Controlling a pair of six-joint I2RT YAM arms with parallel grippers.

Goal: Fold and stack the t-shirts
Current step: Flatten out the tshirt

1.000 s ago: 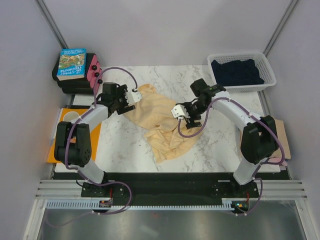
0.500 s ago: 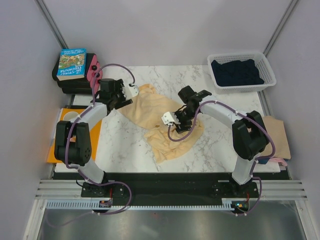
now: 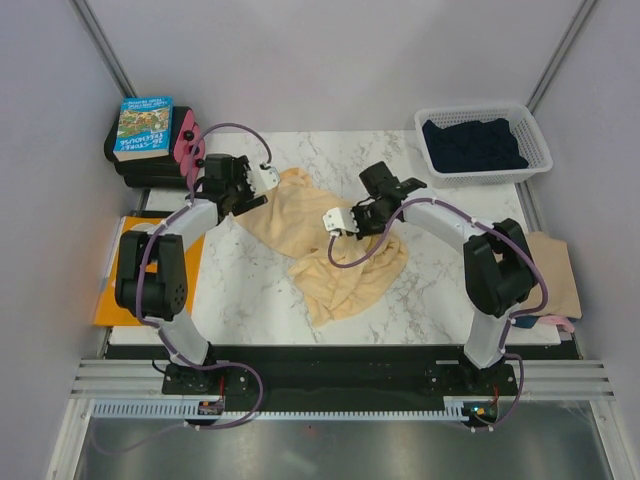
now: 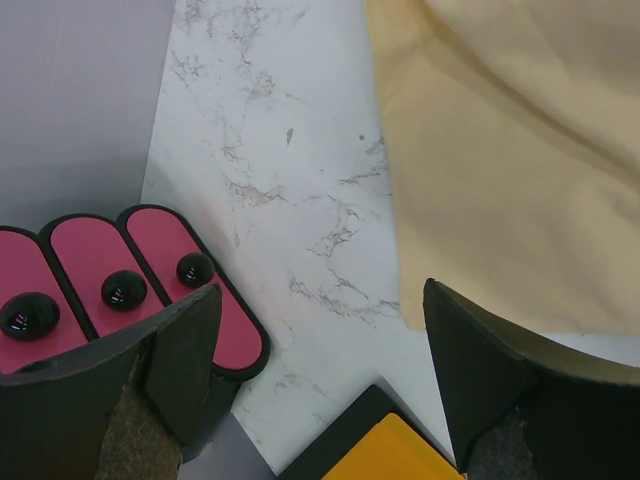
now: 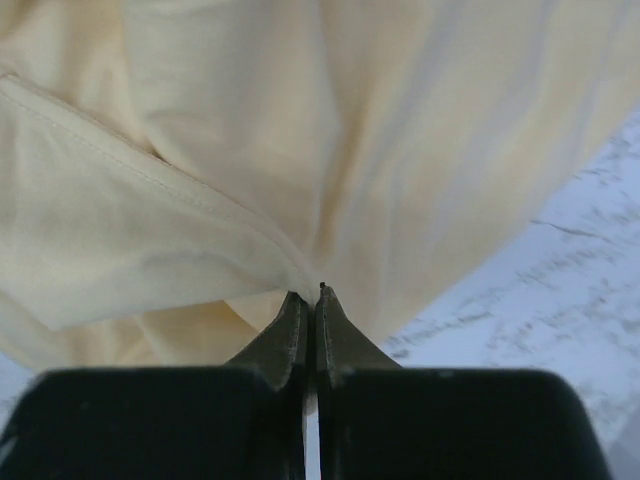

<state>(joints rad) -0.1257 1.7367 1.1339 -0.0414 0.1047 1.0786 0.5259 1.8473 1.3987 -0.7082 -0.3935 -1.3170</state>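
Note:
A large pale yellow t-shirt (image 3: 318,245) lies crumpled in the middle of the marble table (image 3: 250,290). My right gripper (image 3: 338,226) is over its centre. In the right wrist view this gripper (image 5: 310,295) is shut on a pinched fold of the yellow t-shirt (image 5: 300,120). My left gripper (image 3: 266,184) hovers at the shirt's back left corner. In the left wrist view it (image 4: 322,290) is open over bare marble, with the shirt's edge (image 4: 500,150) beside its right finger. A dark navy t-shirt (image 3: 472,143) lies in a white basket (image 3: 484,108). A tan t-shirt (image 3: 560,275) lies off the right edge.
A book (image 3: 145,127) sits on a black drawer unit at the back left, with pink drawer fronts close to my left fingers (image 4: 190,340). A flat orange sheet (image 3: 112,295) lies at the left edge. Grey walls close in both sides.
My right gripper moved left over the yellow shirt and closed on a fold of it. My left gripper shifted a little toward the back, still open.

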